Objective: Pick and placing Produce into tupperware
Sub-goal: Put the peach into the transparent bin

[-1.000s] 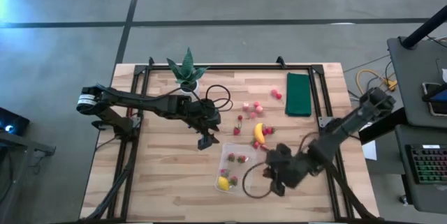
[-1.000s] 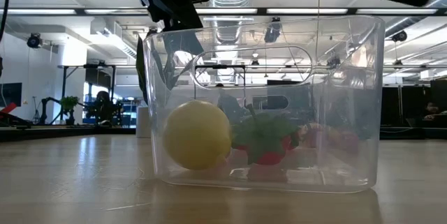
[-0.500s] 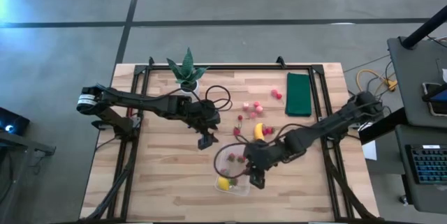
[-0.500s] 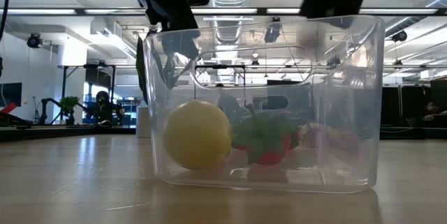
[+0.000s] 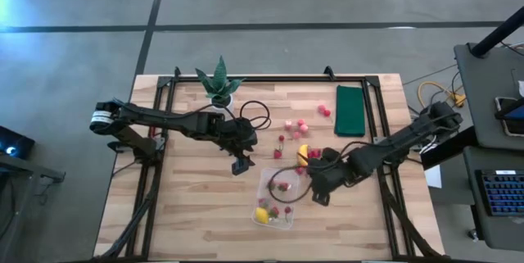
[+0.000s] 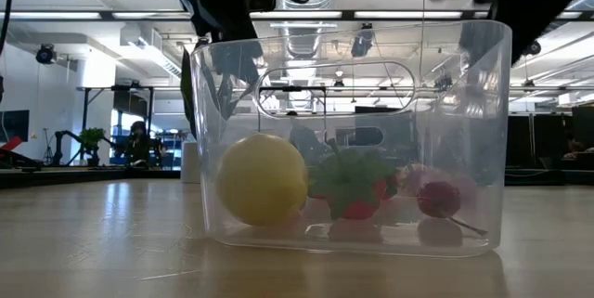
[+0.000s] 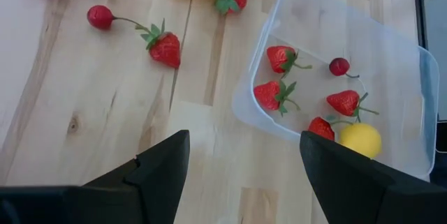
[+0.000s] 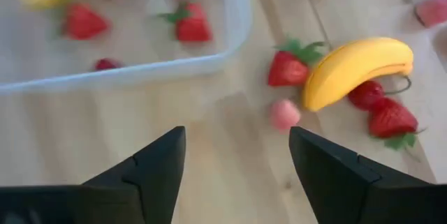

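The clear tupperware tub (image 5: 265, 183) stands on the table's near middle. It holds a yellow lemon (image 6: 262, 179), several strawberries (image 7: 281, 58) and a dark cherry (image 6: 438, 198). The banana (image 5: 303, 155) lies just beyond the tub with strawberries and a pink piece (image 8: 283, 114) beside it. More pink and red pieces (image 5: 295, 124) lie farther back. My right gripper (image 5: 314, 197) hangs open and empty just right of the tub, shown also in its wrist view (image 8: 237, 140). My left gripper (image 5: 240, 166) hangs open and empty just left of the tub's far corner.
A spiky green plant in a white pot (image 5: 219, 83) stands at the far left of the board. A flat dark green rectangle (image 5: 350, 110) lies at the far right. A strawberry (image 7: 164, 47) and a stemmed cherry (image 7: 100, 17) lie on bare wood left of the banana.
My right gripper has swung from the tub's near right side to over the tub, then drawn back toward the right and far side. A dark cherry that was not in the tub now lies on its floor.
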`<act>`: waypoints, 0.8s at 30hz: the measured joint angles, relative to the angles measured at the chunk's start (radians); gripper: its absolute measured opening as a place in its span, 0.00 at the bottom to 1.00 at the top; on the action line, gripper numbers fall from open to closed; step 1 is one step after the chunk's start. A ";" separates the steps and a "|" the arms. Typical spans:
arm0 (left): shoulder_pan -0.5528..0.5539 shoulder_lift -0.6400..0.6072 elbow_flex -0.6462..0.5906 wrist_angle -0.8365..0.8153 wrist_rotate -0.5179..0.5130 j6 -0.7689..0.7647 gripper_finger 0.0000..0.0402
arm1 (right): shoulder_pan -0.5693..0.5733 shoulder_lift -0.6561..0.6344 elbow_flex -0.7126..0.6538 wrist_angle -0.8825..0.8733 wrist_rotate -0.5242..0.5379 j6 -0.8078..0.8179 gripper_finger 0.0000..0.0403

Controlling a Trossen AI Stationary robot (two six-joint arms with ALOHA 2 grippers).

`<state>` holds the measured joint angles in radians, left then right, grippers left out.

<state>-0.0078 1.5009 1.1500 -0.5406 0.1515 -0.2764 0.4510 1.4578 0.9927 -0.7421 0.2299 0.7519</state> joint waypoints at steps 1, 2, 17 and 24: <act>0.000 0.000 0.000 0.000 0.000 0.000 0.64 | -0.009 0.000 -0.031 0.014 0.009 -0.001 0.61; 0.000 0.000 0.000 0.000 0.000 0.000 0.64 | -0.017 0.001 -0.060 0.036 0.022 -0.001 0.61; 0.001 0.000 0.000 0.009 -0.031 -0.003 0.64 | -0.085 0.018 -0.277 0.306 0.041 -0.019 0.58; 0.001 -0.001 0.000 0.016 -0.033 -0.005 0.64 | -0.090 0.068 -0.278 0.356 0.031 -0.072 0.58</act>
<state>-0.0067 1.4998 1.1500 -0.5242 0.1188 -0.2815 0.3607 1.5259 0.7146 -0.3864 0.2612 0.6799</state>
